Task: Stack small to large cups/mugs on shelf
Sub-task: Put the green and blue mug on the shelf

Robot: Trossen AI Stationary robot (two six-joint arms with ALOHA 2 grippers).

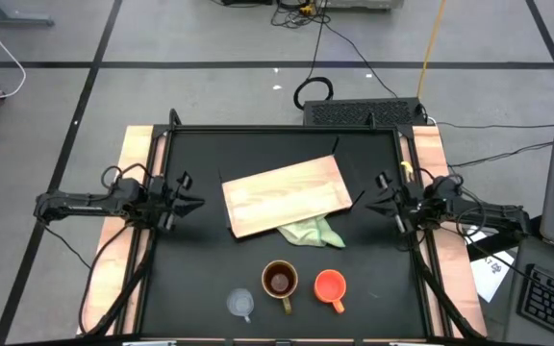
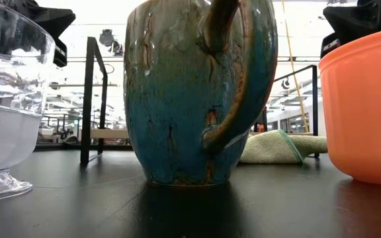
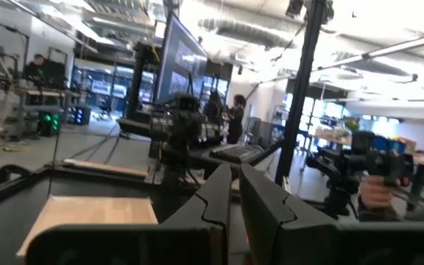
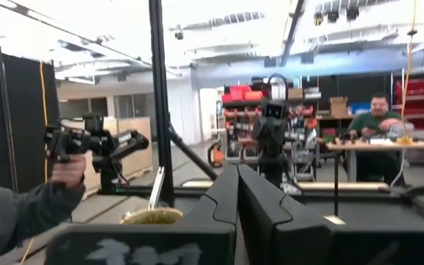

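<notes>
1. I see the three vessels in a row along the near edge of the table: the small clear glass cup on the left, the olive-brown mug with its dark inside in the middle, the orange mug on the right. Each stands upright and apart from its neighbours; nothing is stacked yet.

2. The shelf, a light-wood board, lies flat mid-table, beyond the cups. Its long axis runs across the table with the right end tilted away from me. Nothing stands on it.

3. A pale green cloth lies crumpled against the shelf's near edge, between the board and the two mugs.

4. The left gripper hovers at the table's left side, level with the shelf and pointing inward. Its fingers sit nearly together, with only a narrow slit between them, and it holds nothing.

5. The right gripper mirrors it on the right side, pointing inward, fully closed and empty.

6. The relation that matters, as I judge it: all three cups lie toward the near edge from both grippers. The glass cup is nearer the left arm, the orange mug nearer the right, and the olive-brown mug roughly between them. Either arm must open and swing toward the near edge before any grasp.
</notes>
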